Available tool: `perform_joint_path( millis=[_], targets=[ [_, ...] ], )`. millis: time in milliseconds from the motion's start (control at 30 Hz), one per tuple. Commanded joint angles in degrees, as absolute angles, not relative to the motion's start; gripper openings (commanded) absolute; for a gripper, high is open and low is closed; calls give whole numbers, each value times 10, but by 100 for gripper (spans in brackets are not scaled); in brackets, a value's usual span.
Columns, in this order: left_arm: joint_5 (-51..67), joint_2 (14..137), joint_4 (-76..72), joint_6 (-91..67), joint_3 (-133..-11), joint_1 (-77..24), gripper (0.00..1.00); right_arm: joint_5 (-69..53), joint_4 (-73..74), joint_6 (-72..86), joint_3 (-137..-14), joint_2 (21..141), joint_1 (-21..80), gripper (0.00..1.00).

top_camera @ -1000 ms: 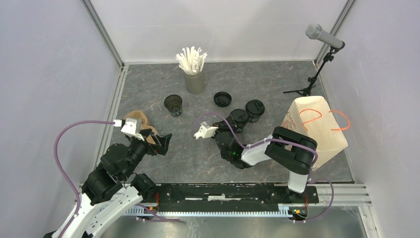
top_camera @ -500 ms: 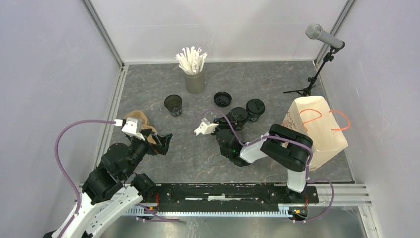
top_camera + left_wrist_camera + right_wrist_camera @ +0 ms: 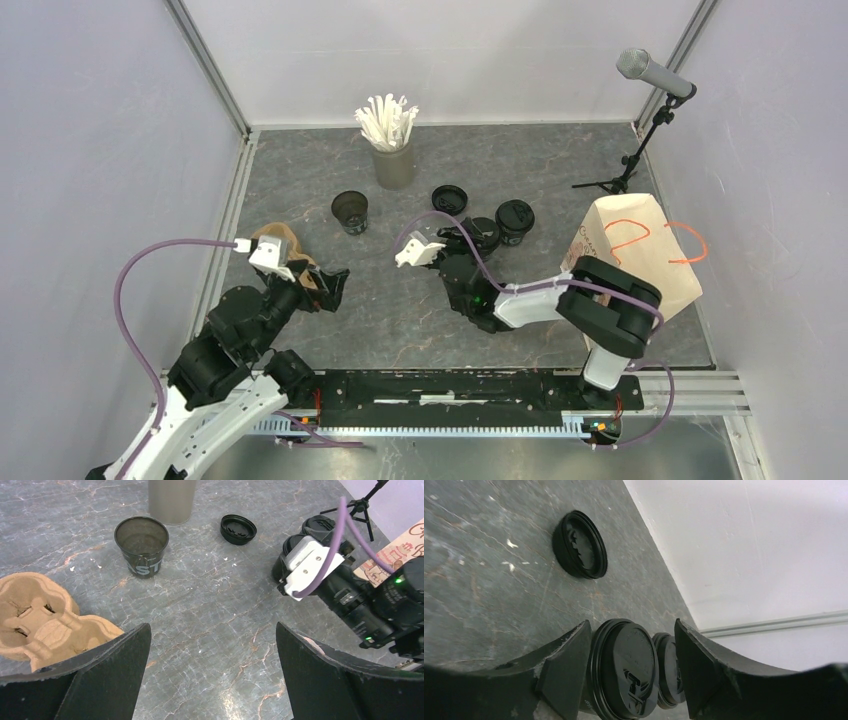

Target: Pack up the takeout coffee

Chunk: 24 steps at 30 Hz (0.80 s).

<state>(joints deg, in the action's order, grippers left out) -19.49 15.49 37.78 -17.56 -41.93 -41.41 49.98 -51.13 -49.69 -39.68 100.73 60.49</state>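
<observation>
Two lidded black cups stand side by side at mid table. The nearer lidded cup (image 3: 482, 235) (image 3: 626, 670) sits between the fingers of my right gripper (image 3: 476, 244) (image 3: 631, 625). That gripper is open: one finger is near the lid rim and the other stands off it. The second lidded cup (image 3: 515, 220) (image 3: 669, 672) is just behind. A lidless black cup (image 3: 350, 212) (image 3: 141, 545) stands left of them, with a loose black lid (image 3: 449, 200) (image 3: 238, 529) (image 3: 580, 545) on the table. My left gripper (image 3: 322, 283) (image 3: 212, 627) hovers wide open and empty over bare table.
A brown pulp carrier (image 3: 283, 245) (image 3: 40, 615) lies beside the left gripper. A grey cup of white straws (image 3: 394, 160) stands at the back. At the right are a white paper bag (image 3: 640, 262) and a microphone on a small stand (image 3: 655, 72).
The right gripper's jaws have spread apart around the nearer lidded cup, and its wrist has shifted slightly toward the back. The left arm has barely moved.
</observation>
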Motion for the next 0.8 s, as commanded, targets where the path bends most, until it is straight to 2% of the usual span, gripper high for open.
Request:
perform_joint_path(
  millis=[0,200,300,367,467,600,767],
  targets=[
    [-207,174,377,-171,-421,-416,100,450,-420,-407,-424,947,610,70],
    [-229,198,384,-178,-420,-416,100,377,-295,-270,-427,846,614,77],
    [-240,208,385,-182,-418,-416,100,342,-250,-198,-408,758,615,86],
    [-252,216,384,-188,-417,-416,100,313,-215,-162,-400,696,614,98],
    [-274,237,399,-219,-421,-416,100,269,-126,-116,-415,624,614,98],
    [-311,276,451,-280,-443,-416,100,210,-81,-113,-400,546,614,98],
    [-277,273,483,-300,-468,-416,100,202,-53,-87,-397,488,611,98]
  ],
)
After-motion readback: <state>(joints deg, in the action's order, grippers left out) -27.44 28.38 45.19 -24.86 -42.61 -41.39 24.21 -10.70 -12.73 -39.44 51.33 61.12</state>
